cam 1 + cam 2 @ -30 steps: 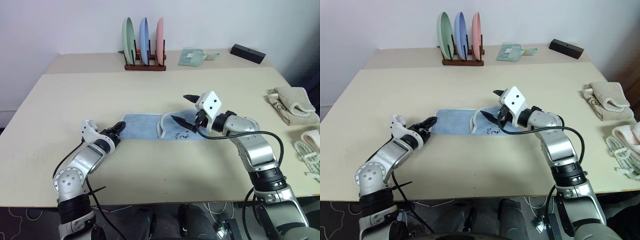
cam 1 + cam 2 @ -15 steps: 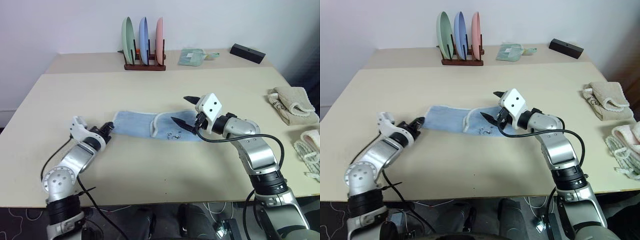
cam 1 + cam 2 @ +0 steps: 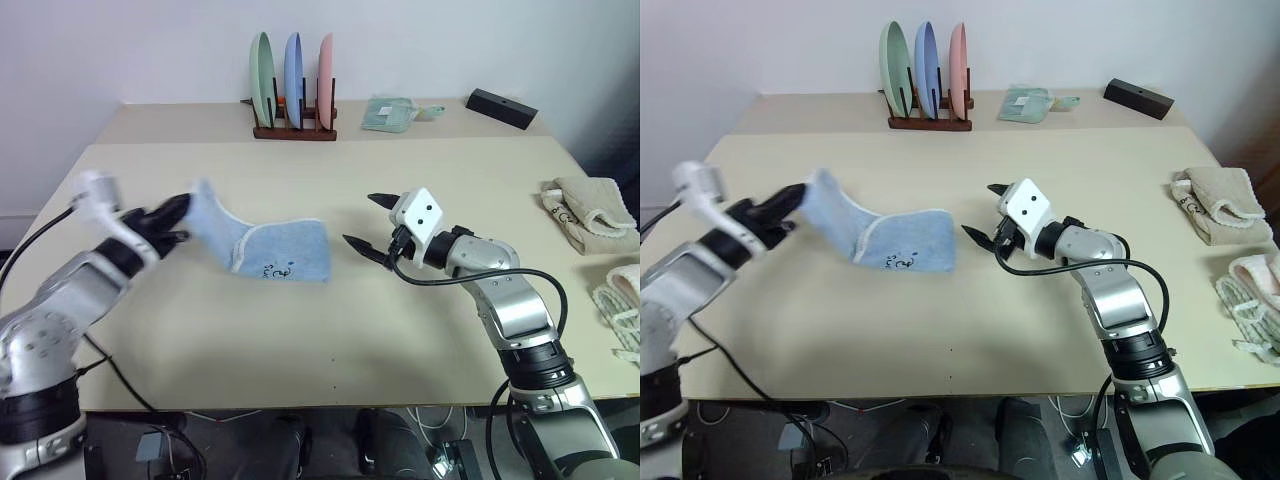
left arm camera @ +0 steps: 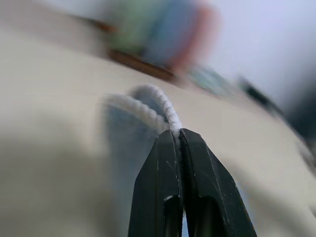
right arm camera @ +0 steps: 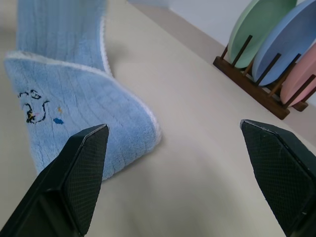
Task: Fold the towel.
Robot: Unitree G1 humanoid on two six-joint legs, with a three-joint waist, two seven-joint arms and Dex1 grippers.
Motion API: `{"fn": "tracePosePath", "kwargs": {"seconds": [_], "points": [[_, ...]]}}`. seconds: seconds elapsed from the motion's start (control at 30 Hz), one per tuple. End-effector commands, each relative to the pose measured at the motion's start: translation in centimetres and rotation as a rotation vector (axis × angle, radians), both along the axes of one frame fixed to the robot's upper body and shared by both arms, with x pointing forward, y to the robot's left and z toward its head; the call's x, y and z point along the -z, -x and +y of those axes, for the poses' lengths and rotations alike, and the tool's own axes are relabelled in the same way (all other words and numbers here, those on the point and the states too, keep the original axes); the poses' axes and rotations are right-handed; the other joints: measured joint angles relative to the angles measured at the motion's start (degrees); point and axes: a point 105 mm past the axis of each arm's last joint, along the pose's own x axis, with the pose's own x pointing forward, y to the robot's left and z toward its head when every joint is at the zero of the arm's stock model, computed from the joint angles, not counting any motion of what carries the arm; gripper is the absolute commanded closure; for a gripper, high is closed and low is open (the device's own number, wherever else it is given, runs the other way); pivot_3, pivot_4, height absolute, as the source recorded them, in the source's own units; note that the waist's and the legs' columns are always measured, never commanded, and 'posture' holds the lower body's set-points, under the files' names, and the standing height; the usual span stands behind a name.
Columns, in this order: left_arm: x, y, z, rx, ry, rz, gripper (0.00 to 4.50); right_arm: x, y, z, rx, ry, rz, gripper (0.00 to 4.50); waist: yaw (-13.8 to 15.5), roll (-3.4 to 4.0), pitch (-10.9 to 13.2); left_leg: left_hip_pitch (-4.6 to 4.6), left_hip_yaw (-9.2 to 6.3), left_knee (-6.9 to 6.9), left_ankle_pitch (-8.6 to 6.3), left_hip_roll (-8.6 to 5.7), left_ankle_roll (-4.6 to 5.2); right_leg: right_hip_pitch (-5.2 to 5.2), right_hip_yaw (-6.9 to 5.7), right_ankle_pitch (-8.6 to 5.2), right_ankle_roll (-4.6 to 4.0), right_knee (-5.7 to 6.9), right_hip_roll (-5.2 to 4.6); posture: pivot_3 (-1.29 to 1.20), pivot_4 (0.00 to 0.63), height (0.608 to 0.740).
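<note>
The light blue towel [image 3: 285, 250] with whitish trim and a small dark print is partly lifted off the beige table [image 3: 330, 170]. Its left end hangs in the air, pinched by my left gripper [image 3: 180, 212], which is shut on the towel's trimmed edge [image 4: 165, 111]. The towel's right part still rests on the table, folded over, with the print facing up. My right gripper [image 3: 367, 222] stands open to the right of the towel, apart from it, with nothing between its fingers [image 5: 81, 168].
A wooden rack with three plates [image 3: 292, 75] stands at the back of the table. A mint-green cloth [image 3: 388, 113] and a black box [image 3: 500, 107] lie beside it. Beige towels [image 3: 585, 212] sit at the right edge.
My left gripper closed on the towel's left end, then rose and swung left, dragging the towel leftward and lifting that end. The right gripper stayed still and open.
</note>
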Motion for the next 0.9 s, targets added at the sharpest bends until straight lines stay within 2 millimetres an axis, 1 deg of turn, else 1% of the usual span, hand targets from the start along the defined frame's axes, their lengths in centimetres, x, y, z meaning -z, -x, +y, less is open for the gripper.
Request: {"fn": "tracePosePath", "kwargs": {"seconds": [0.03, 0.1, 0.2, 0.3, 0.4, 0.47, 0.5, 0.57, 0.7, 0.77, 0.8, 0.9], "points": [[1.2, 0.9, -5.4, 0.236, -0.214, -0.027, 4.49, -1.0, 0.0, 0.2, -0.009, 0.000, -0.045, 0.12, -0.2, 0.01, 0.0, 0.00, 0.01, -0.03, -0.01, 0.00, 0.01, -0.01, 0.00, 0.00, 0.00, -0.01, 0.00, 0.00, 0.150, 0.740], [3.0, 0.3, -6.8, 0.273, -0.315, 0.012, 4.49, -1.0, 0.0, 0.1, -0.003, 0.003, -0.047, 0.12, -0.8, 0.03, 0.0, 0.02, 0.03, -0.17, -0.01, 0.01, 0.01, -0.07, 0.02, 0.00, 0.00, -0.05, 0.00, 0.00, 0.150, 0.740], [5.3, -0.4, -8.4, 0.311, -0.383, 0.076, 4.49, -1.0, 0.0, -0.2, 0.010, 0.006, -0.050, 0.12, -1.6, 0.03, 0.0, 0.01, 0.01, -0.30, 0.02, 0.05, -0.03, -0.14, 0.02, 0.00, 0.00, -0.05, 0.03, 0.00, 0.150, 0.740], [7.1, -1.6, -8.3, 0.274, -0.424, 0.134, 4.49, -1.0, 0.1, -0.5, 0.022, 0.007, -0.051, 0.12, -1.7, 0.04, 0.0, 0.01, 0.02, -0.38, 0.03, 0.08, -0.04, -0.18, 0.03, 0.00, 0.00, -0.07, 0.05, 0.00, 0.150, 0.740], [7.8, -2.5, -7.9, 0.241, -0.427, 0.157, 4.49, -0.9, 0.3, -0.8, 0.030, 0.009, -0.050, 0.12, -1.5, 0.02, 0.0, -0.02, 0.01, -0.41, 0.04, 0.09, -0.06, -0.24, 0.03, 0.00, 0.00, -0.08, 0.05, 0.00, 0.150, 0.740], [8.0, -2.3, -8.1, 0.266, -0.402, 0.167, 4.49, -0.9, 0.4, -0.9, 0.036, 0.011, -0.050, 0.12, -1.5, 0.02, 0.0, -0.04, 0.01, -0.41, 0.04, 0.08, -0.06, -0.23, 0.03, 0.00, 0.00, -0.09, 0.05, 0.00, 0.150, 0.740], [8.2, -2.1, -8.2, 0.278, -0.397, 0.172, 4.21, -0.9, 0.4, -0.9, 0.036, 0.011, -0.050, 0.12, -1.5, 0.02, 0.0, -0.05, 0.01, -0.40, 0.04, 0.08, -0.05, -0.24, 0.03, 0.00, 0.00, -0.11, 0.04, 0.00, 0.150, 0.740], [8.4, -1.8, -8.2, 0.296, -0.385, 0.183, 3.50, -0.9, 0.4, -0.8, 0.037, 0.011, -0.050, 0.12, -1.5, 0.02, 0.0, -0.06, 0.01, -0.40, 0.04, 0.08, -0.05, -0.23, 0.02, 0.00, 0.00, -0.13, 0.04, 0.00, 0.150, 0.740], [8.2, -1.4, -8.1, 0.306, -0.358, 0.175, 1.47, -1.0, 0.4, -0.8, 0.037, 0.013, -0.051, 0.12, -1.5, 0.02, 0.0, -0.04, 0.01, -0.41, 0.04, 0.08, -0.05, -0.23, 0.03, 0.00, 0.00, -0.13, 0.04, 0.00, 0.150, 0.740], [7.4, -1.3, -7.9, 0.302, -0.316, 0.156, 0.41, -1.1, 0.3, -0.8, 0.035, 0.017, -0.053, 0.12, -1.5, 0.02, 0.0, -0.04, 0.01, -0.41, 0.04, 0.09, -0.05, -0.23, 0.03, 0.00, 0.00, -0.12, 0.04, 0.00, 0.150, 0.740], [6.6, -1.0, -7.7, 0.309, -0.286, 0.136, 0.04, -1.2, 0.2, -0.8, 0.033, 0.019, -0.056, 0.12, -1.5, 0.02, 0.0, -0.04, 0.01, -0.41, 0.04, 0.09, -0.05, -0.23, 0.02, 0.00, 0.00, -0.12, 0.04, 0.00, 0.150, 0.740], [4.6, -0.1, -6.5, 0.314, -0.246, 0.056, 0.04, -1.6, 0.1, -0.7, 0.027, 0.019, -0.063, 0.12, -1.7, 0.02, 0.1, -0.05, 0.01, -0.42, 0.04, 0.09, -0.05, -0.26, 0.03, 0.00, 0.00, -0.12, 0.04, 0.00, 0.150, 0.740]]}}
